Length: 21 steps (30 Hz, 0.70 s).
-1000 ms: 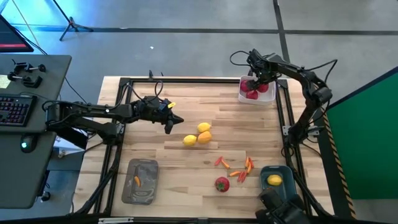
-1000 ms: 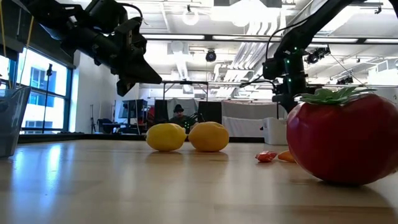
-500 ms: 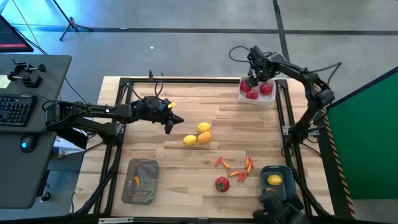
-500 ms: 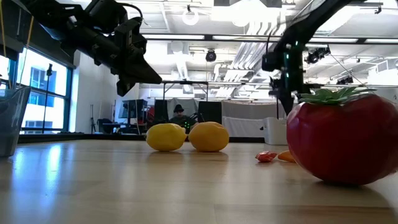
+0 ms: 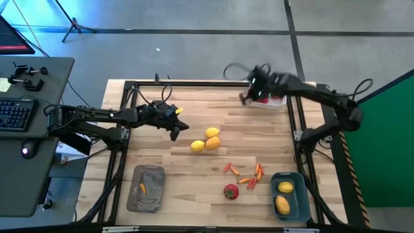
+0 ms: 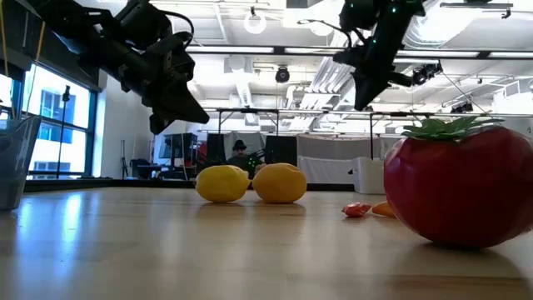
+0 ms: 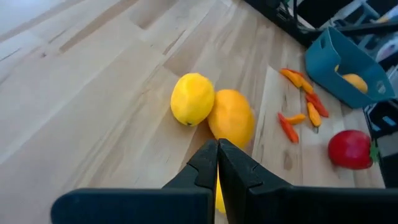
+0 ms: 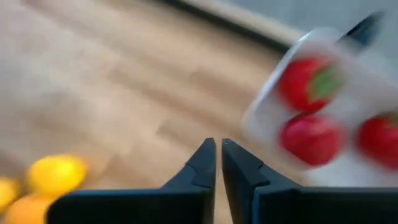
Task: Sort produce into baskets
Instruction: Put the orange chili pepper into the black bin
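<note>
Three lemons (image 5: 208, 140) lie together mid-table, with thin peppers (image 5: 244, 173) and a red fruit (image 5: 231, 191) nearer the front edge. My left gripper (image 5: 174, 133) hovers shut just left of the lemons (image 7: 192, 98), touching nothing. My right gripper (image 5: 244, 99) is blurred and shut, in the air just left of the white basket (image 5: 276, 101); that basket (image 8: 261, 118) holds three red fruits (image 8: 311, 137). The blue basket (image 5: 299, 194) at the front right holds two lemons (image 5: 284, 196). The grey tray (image 5: 145, 194) at the front left holds one orange pepper (image 5: 142, 188).
A black frame (image 5: 194, 83) runs round the wooden table. A desk with a keyboard (image 5: 16, 113) stands off the left side. Bare wood lies between the lemons and the white basket, and between the grey tray and the red fruit.
My right gripper has swung quickly from above the white basket toward the table's left and risen; it now hangs beside the basket. The three red fruits stay in the basket. My left gripper has kept its place.
</note>
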{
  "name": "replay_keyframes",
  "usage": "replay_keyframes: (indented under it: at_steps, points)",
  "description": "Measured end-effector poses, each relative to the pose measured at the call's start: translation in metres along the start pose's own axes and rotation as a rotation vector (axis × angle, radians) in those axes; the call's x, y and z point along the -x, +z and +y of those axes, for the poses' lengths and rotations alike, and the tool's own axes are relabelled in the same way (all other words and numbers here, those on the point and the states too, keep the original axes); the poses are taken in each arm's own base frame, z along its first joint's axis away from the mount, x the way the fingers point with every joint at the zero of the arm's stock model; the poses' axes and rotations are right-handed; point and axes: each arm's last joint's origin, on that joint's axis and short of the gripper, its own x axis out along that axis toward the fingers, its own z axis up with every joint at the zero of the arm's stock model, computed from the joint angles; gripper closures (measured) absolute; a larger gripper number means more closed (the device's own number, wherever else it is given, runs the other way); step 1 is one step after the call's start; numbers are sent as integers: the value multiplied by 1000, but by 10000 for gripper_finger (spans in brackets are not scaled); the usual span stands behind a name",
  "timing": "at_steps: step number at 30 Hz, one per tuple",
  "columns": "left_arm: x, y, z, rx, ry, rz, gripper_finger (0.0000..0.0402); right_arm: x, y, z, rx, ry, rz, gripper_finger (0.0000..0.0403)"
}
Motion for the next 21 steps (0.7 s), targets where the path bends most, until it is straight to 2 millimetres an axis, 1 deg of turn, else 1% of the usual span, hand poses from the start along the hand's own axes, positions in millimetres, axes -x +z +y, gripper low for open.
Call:
replay_keyframes:
  at_steps: [3, 7, 9, 11, 14, 17, 21]
  points:
    - [0, -1, -1, 2, -38, 19, 401, -2, -31, 32, -13, 85, 21, 397]
    - [0, -4, -5, 55, -148, 84, 402, 10, -69, 71, 25, 210, 92, 402]
    - [0, -5, -7, 34, -184, 106, 402, 17, -87, 83, 48, 262, 154, 401]
    - [0, -6, -7, -24, -197, 114, 402, 25, -104, 94, 56, 294, 191, 401]
    - [0, -8, -5, -100, -134, 112, 401, 34, -129, 100, 65, 285, 288, 395]
    - [-1, -9, -4, -173, -66, 99, 402, 37, -153, 103, 126, 228, 387, 361]
    - [-1, -12, -4, -168, -51, 116, 401, 30, -171, 111, 225, 201, 453, 282]
